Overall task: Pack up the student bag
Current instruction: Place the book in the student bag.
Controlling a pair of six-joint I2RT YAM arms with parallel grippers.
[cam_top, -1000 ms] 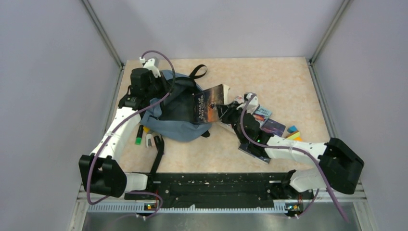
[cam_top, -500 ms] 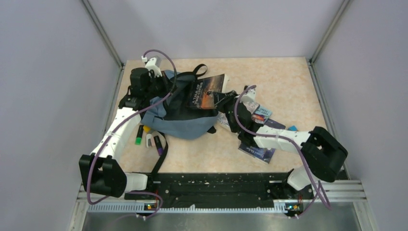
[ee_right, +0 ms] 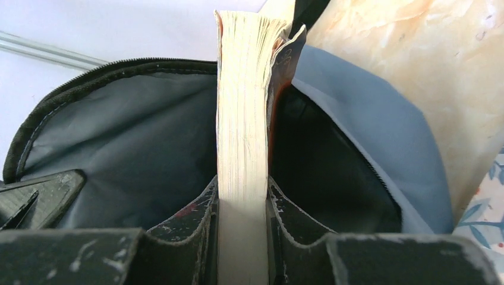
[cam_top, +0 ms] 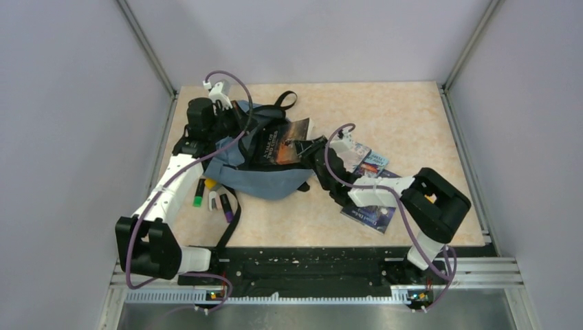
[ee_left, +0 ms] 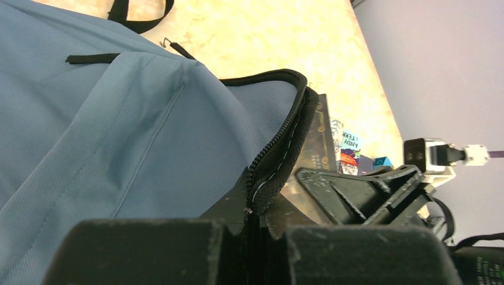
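The grey-blue student bag [cam_top: 269, 184] lies at the left middle of the table with its main opening held agape. My left gripper [cam_top: 230, 132] is shut on the black zipper edge [ee_left: 278, 155] of the bag [ee_left: 119, 130], holding it up. My right gripper [cam_top: 311, 147] is shut on a paperback book [cam_top: 280, 143] with a dark cover. In the right wrist view the book [ee_right: 243, 101] stands edge-on between the fingers [ee_right: 292, 221], its far end inside the bag's dark grey lining [ee_right: 119, 142]. The right gripper also shows in the left wrist view [ee_left: 368, 193].
Several markers [cam_top: 210, 196] lie in front of the bag's left part beside a black strap [cam_top: 227, 223]. More books [cam_top: 370, 163] and a dark booklet [cam_top: 368, 214] lie around and under the right arm. Grey walls close in both sides and the back.
My right gripper has carried the book left and lower, from beside the bag into its opening. The right arm's elbow swung left. The left gripper has kept its hold.
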